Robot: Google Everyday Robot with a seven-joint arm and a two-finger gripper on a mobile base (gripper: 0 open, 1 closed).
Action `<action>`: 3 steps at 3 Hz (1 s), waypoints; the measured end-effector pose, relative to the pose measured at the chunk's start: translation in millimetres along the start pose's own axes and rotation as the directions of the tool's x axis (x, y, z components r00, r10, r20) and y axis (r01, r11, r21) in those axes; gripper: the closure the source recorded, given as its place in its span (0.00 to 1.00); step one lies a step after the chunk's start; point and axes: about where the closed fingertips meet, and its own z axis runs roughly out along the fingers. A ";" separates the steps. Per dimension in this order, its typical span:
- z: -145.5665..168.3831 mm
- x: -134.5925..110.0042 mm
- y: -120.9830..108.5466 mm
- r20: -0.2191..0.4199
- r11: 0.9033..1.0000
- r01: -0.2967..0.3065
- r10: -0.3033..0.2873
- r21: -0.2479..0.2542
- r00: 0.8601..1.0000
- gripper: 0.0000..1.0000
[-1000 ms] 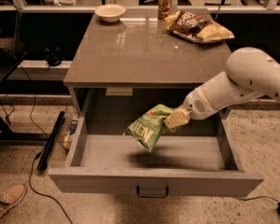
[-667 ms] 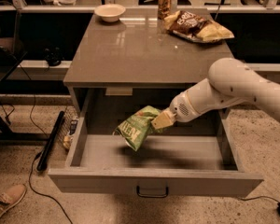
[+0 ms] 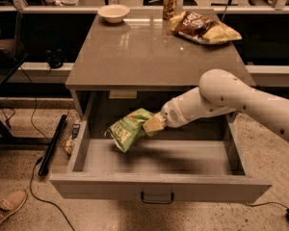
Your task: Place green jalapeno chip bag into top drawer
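Observation:
The green jalapeno chip bag [image 3: 129,129] is a crinkly light green bag with white lettering. It hangs over the left part of the open top drawer [image 3: 159,189], above the drawer floor. My gripper [image 3: 151,124] is opening at the bag's right end, reaching in from the right on a white arm [image 3: 231,100]. The drawer is pulled out fully, with a small dark handle [image 3: 157,198] at the centre of its front panel. The drawer floor under the bag is bare.
On the tabletop [image 3: 149,52] stand a white bowl [image 3: 113,12], a can [image 3: 169,4] and a dark brown and yellow chip bag [image 3: 202,27]. A dark bar [image 3: 52,146] and cables lie on the floor at left. A shoe [image 3: 7,206] shows at bottom left.
My gripper has carried the green bag leftward over the drawer, from near its middle to its left part. The arm has stretched further left with it.

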 end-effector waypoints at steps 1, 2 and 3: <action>14.4 -6.4 5.1 0.010 1.000 0.016 -0.016 0.007 1.000 0.38; 19.7 -8.6 6.0 0.013 0.999 0.027 -0.028 0.020 1.000 0.15; 7.3 -1.8 -2.7 0.019 0.999 0.019 -0.020 0.049 1.000 0.00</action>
